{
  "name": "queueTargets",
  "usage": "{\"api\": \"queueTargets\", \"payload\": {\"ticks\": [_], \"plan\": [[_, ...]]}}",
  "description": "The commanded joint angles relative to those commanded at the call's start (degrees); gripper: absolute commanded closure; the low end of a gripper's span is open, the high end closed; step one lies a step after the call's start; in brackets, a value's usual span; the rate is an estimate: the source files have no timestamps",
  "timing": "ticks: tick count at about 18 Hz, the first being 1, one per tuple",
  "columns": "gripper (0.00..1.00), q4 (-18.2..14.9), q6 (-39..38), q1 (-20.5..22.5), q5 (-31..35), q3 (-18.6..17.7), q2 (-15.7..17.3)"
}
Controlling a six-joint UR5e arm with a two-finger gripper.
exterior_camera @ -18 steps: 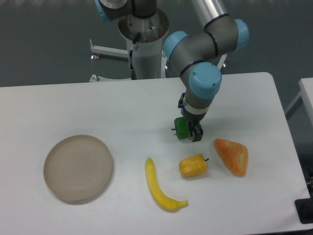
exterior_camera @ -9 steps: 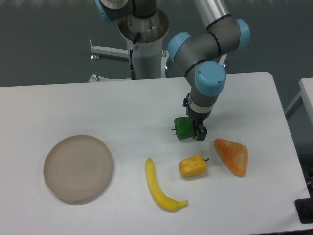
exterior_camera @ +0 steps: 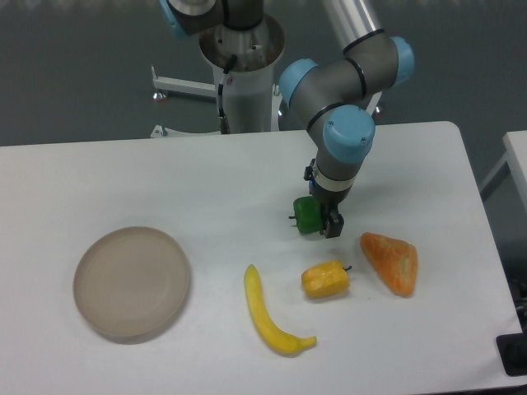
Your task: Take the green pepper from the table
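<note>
Camera view, frame centre: the gripper (exterior_camera: 323, 220) is above the green pepper (exterior_camera: 307, 216), which sits on the table (exterior_camera: 206, 181). Whether the fingers are pressing it, I cannot tell. Lifting is left.

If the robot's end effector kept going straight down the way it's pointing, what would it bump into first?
Probably the green pepper, which sits below the end effector, though whether it is already between the fingers I cannot tell. Below that is only the table. One view leaves depth unclear.
</note>
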Motion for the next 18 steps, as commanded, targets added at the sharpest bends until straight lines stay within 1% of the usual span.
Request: {"api": "queueTargets", "payload": {"ticks": [8,9,10,12,15,16,18], "plan": [[0.0,0.1,-0.4,-0.4,-1.0,-0.7,0.0],[0.07,0.1,-0.6,-0.4,-1.0,-0.7,0.0],[0.18,0.1,-0.6,-0.4,-1.0,-0.6,0.0],[0.29,0.0,-0.7,-0.4,-1.0,-0.4,0.0],[0.39,0.0,-0.6,-0.3,-1.1,-0.3,0.1],[0.45,0.0,-0.7,-0.3,-1.1,-0.3,0.1],[0.48,-0.1,-0.7,-0.2,-1.1,0.1,0.1]]}}
